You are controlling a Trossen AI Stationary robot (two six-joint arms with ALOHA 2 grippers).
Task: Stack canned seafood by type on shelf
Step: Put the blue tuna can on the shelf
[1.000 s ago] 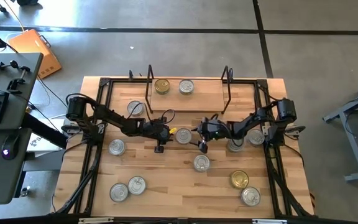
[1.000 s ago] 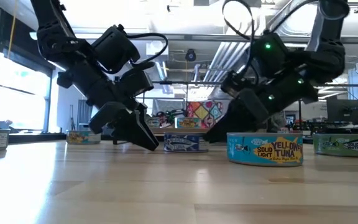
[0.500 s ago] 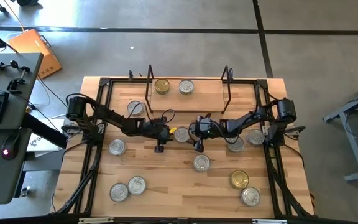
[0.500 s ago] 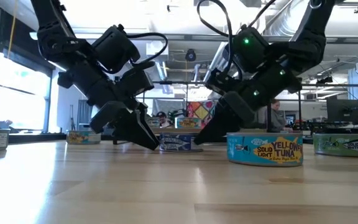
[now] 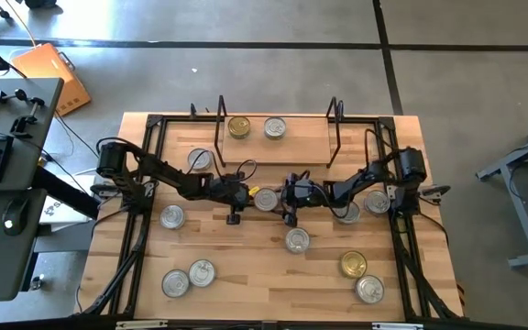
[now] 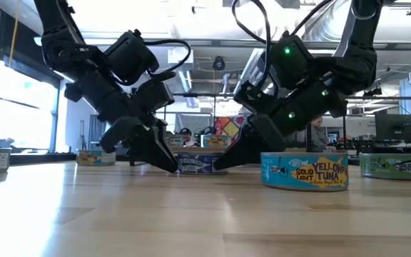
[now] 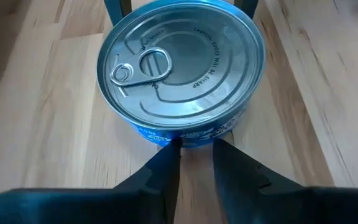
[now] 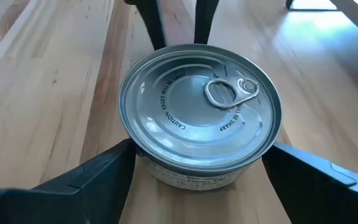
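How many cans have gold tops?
2. One gold-lidded can sits on the shelf beside a silver-lidded can. The other gold-lidded can stands on the table, on the right arm's side. The arms could hide more.

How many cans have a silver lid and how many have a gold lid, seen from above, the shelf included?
Silver-lidded cans: 10
Gold-lidded cans: 2
Total: 12

The can (image 8: 201, 112) has a shiny, smooth silver metal lid with a glossy blue label side, resting on a pale, satin-finished wood-plank worktop (image 7: 36, 124) between matt black claw fingers (image 8: 86, 177).
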